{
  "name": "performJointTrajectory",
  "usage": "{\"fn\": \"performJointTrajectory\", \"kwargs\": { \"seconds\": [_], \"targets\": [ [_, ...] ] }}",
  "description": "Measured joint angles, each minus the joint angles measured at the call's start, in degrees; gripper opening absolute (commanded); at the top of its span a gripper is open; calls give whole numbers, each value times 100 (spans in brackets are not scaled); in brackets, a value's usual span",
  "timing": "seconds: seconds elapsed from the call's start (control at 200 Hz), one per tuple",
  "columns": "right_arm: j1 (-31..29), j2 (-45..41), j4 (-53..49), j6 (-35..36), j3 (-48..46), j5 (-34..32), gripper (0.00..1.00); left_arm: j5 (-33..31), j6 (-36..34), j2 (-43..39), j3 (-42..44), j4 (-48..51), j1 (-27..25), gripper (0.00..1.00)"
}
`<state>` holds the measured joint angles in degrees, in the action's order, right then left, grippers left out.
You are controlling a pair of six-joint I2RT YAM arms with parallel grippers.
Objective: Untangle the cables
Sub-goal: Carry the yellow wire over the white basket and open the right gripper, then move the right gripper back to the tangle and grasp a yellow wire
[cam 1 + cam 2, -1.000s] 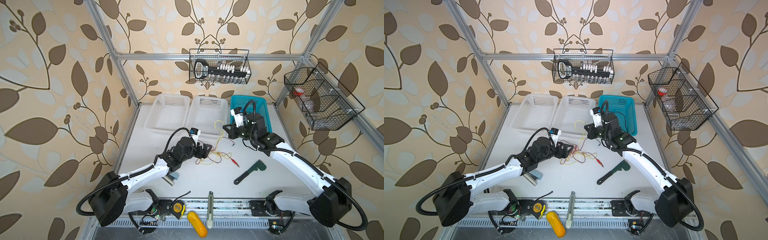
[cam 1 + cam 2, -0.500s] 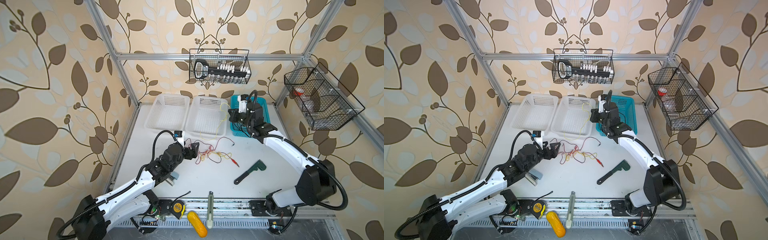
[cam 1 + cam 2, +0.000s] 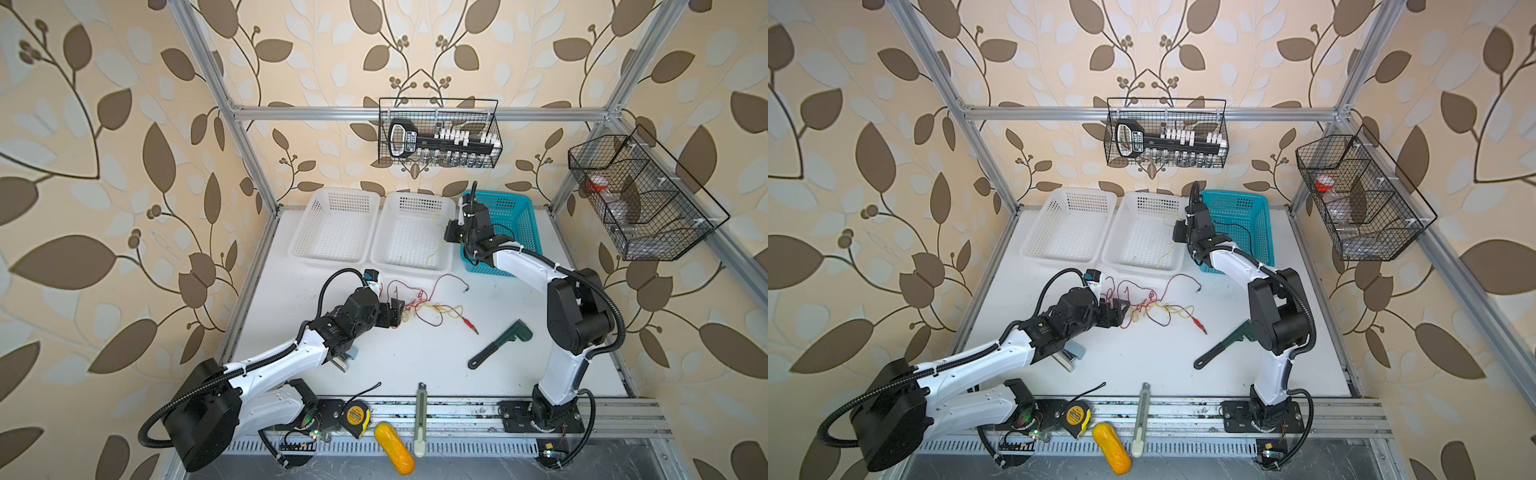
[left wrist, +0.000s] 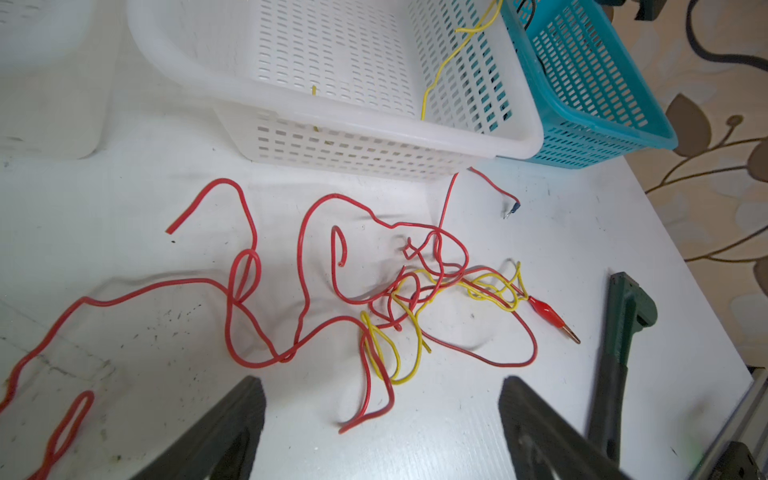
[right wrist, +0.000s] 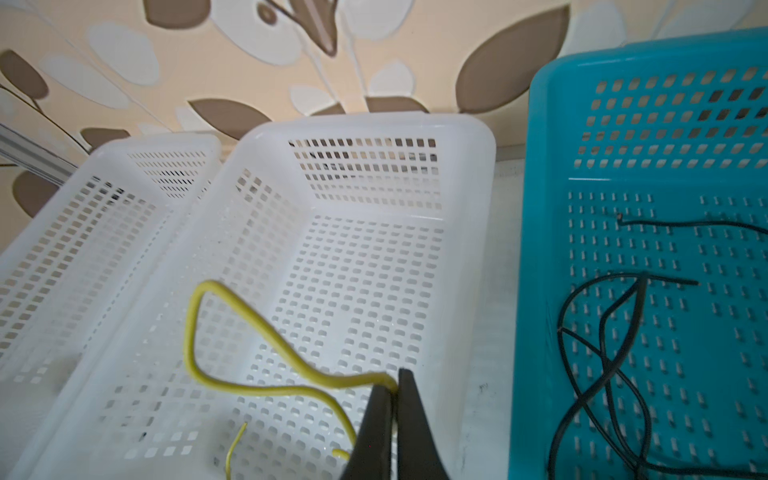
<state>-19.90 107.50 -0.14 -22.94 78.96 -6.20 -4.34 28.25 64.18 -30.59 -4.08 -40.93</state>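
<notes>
Top views: red-yellow tangle (image 3: pixel 424 308) mid-frame; left gripper (image 3: pixel 395 313) left of it.
Left wrist: left gripper (image 4: pixel 378 386) jaws spread wide, empty.
Right wrist: right gripper (image 5: pixel 395 384) pinching yellow cable (image 5: pixel 249 316) above white basket (image 5: pixel 374 124); black cable (image 5: pixel 602 355) in teal basket (image 5: pixel 540 208).

— Where's the left arm (image 3: pixel 286 360)?
— Stretched low over the desk from its base at the near edge, elbow sharply bent, wrist level. The left jaws are spread wide, tips just above the desk.
— And the right arm (image 3: pixel 521 261)?
— Elbow raised high, forearm reaching to the far side, wrist tipped down. The right jaws are pressed together.
</notes>
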Motion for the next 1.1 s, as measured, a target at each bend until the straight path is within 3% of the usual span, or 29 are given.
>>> {"fn": "performJointTrajectory", "kwargs": {
  "seconds": [0.08,0.175,0.425,0.6,0.835,1.1],
  "targets": [
    [-4,31,-2,0,-22,20,2,101,-4,173,-111,2,0,90],
    [-13,31,76,4,-103,68,13,177,-17,374,-260,-2,0,90],
    [-35,-35,210,39,-529,256,30,271,-28,629,-352,4,0,90],
    [-63,-509,142,140,-739,297,39,284,-33,673,-358,44,0,90],
    [-275,-1810,103,295,-1600,428,42,284,-96,708,-463,173,0,89],
    [-1497,-2387,-387,789,-2739,304,43,286,-109,927,-588,232,-2,88]
  ]
}}
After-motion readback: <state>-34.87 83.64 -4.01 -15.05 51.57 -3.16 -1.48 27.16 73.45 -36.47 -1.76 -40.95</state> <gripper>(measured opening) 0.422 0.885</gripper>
